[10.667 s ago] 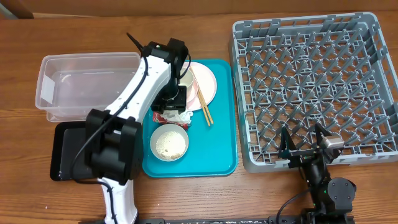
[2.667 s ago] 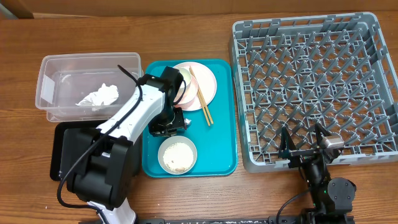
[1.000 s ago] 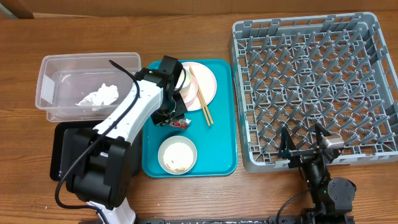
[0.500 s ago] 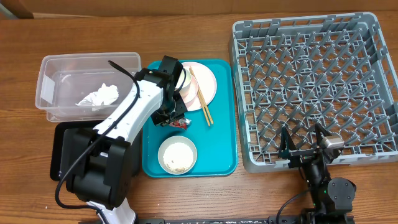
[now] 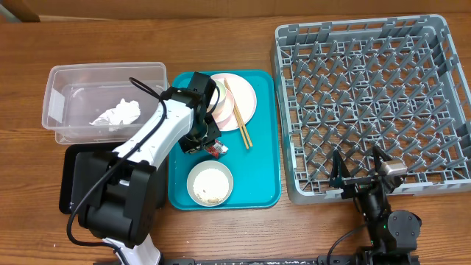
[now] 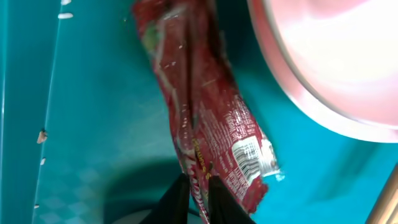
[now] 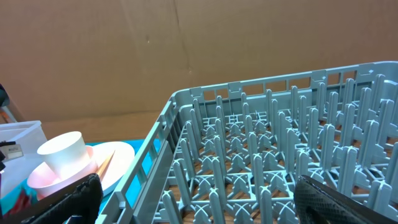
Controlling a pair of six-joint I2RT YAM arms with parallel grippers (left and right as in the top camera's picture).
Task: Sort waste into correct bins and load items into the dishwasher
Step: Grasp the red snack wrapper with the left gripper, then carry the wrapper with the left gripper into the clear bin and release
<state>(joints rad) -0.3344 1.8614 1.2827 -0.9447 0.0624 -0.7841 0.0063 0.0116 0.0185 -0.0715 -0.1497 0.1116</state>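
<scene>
clear tub (image 5: 59, 81) holding crumpled napkin (image 5: 116, 114), teal tray (image 5: 259, 171) with pink plate (image 5: 243, 103) and rice bowl (image 5: 210, 184), left gripper (image 6: 198, 200) pinching red wrapper (image 6: 211, 124), right gripper (image 5: 358, 173) wide open, wooden counter (image 5: 257, 230)

Overhead shows you the whole worktop (image 5: 235, 22) from above. Both wrist views share the pink plate (image 6: 348, 50): left close-up, right low across the rack (image 7: 261, 155).
</scene>
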